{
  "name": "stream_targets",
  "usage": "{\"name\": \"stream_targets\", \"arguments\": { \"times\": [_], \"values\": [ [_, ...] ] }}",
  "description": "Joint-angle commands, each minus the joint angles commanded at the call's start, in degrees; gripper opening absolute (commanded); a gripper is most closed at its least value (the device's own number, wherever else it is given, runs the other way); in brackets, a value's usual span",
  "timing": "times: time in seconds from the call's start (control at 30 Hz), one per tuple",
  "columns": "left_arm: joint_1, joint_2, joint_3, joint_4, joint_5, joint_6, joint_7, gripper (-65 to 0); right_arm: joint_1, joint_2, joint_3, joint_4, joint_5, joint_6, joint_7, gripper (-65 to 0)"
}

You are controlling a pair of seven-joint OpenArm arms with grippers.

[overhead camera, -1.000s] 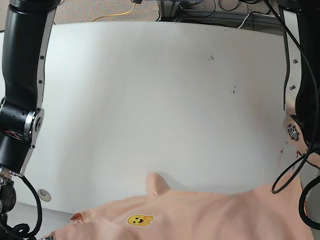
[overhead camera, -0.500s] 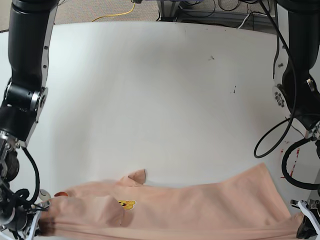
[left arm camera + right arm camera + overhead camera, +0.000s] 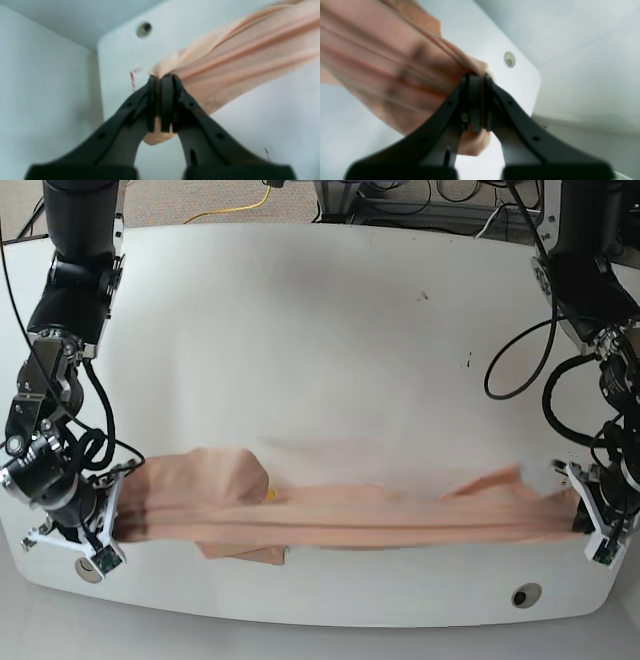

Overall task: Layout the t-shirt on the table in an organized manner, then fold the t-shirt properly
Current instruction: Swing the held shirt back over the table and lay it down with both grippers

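The peach t-shirt (image 3: 330, 515) is stretched into a long narrow band across the near part of the white table (image 3: 320, 360), its middle blurred. My left gripper (image 3: 582, 520) is shut on the band's right end; the wrist view shows its jaws (image 3: 161, 82) pinching bunched cloth (image 3: 240, 57). On the opposite side my right gripper (image 3: 122, 525) is shut on the other end. Its wrist view shows the gripper (image 3: 476, 80) clamped on a wad of fabric (image 3: 395, 75), and a fold of the shirt (image 3: 215, 480) lies bunched close by.
Grommet holes sit near the table's front edge (image 3: 520, 595) (image 3: 88, 568), also seen as a hole (image 3: 143, 28) and a plugged hole (image 3: 509, 59). A red tape mark (image 3: 132, 79) lies beside the left gripper. Dark specks (image 3: 467, 361) dot the far right. Cables hang behind the table.
Both arms have swung up and away from the near edge. The shirt has been drawn up onto the table and pulled taut between the grippers into a narrow band.
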Motion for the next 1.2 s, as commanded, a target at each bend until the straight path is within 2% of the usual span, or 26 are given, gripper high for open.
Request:
{"name": "stream_targets", "arguments": {
  "times": [0.17,0.3,0.43,1.0,1.2],
  "values": [
    [8.6,2.0,-3.4,0.4,-0.2,-0.2,0.0,-64.6,-7.9,-3.0,2.8,2.2,0.0,0.00,0.0,-65.0],
    [14.0,2.3,-4.7,1.4,-0.2,-2.5,0.0,-64.7,-13.3,-4.3,3.1,4.3,0.0,0.00,0.0,-65.0],
    [20.2,2.4,-5.0,2.1,-0.2,-2.5,0.0,-64.9,-18.5,-6.6,4.5,5.1,0.0,0.00,0.0,-65.0],
    [37.5,2.1,-12.4,2.1,-0.2,-2.5,0.0,-65.0,-32.6,-6.7,7.0,5.1,0.0,0.00,0.0,-65.0],
    [40.9,2.1,-12.7,2.0,-0.2,-2.5,0.0,-64.9,-37.2,-9.4,9.0,5.1,0.0,0.00,0.0,-65.0]
  ]
}}
